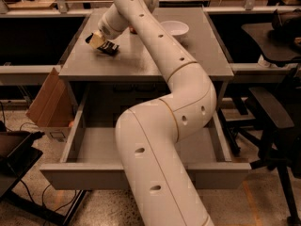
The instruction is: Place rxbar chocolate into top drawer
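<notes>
Your claw (pixel 102 42) is over the left rear of the worktop (pixel 141 62), clamped on the rxbar chocolate (pixel 110 48), which juts out tilted. Whether the bar touches the surface is hard to tell. The top drawer (pixel 94 177) gapes open below, and your arm hides much of its floor.

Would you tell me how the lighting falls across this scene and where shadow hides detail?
Camera view: warm overhead light brightens the table, the white bowl and the arm; the gripper, holding the rxbar chocolate over the table's left side, is lit; the top drawer lies dimmer, its back shadowed.
</notes>
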`<action>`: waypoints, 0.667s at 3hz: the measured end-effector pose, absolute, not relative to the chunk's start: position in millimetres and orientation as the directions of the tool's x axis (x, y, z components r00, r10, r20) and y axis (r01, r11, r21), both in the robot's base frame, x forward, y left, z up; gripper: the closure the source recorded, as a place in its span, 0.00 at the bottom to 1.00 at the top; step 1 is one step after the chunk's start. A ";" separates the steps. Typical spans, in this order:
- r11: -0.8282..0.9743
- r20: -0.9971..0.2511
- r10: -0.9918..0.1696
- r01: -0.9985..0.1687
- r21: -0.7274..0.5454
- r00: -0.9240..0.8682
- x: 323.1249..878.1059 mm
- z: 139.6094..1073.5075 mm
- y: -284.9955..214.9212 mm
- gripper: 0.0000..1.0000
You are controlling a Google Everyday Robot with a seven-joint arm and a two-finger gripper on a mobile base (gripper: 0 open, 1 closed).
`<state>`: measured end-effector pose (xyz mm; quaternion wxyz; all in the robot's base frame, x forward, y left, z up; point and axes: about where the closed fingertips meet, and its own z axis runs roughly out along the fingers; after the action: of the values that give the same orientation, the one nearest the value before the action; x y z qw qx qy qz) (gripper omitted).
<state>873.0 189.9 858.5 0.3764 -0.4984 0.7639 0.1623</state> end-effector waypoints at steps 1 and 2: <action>0.450 -0.735 -0.641 -0.884 -0.127 -0.221 872.9 856.5 195.8 0.35; 0.447 -0.732 -0.643 -0.886 -0.123 -0.223 872.8 852.4 198.2 0.59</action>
<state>872.8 198.2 852.4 0.3723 -0.5000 0.7647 0.1630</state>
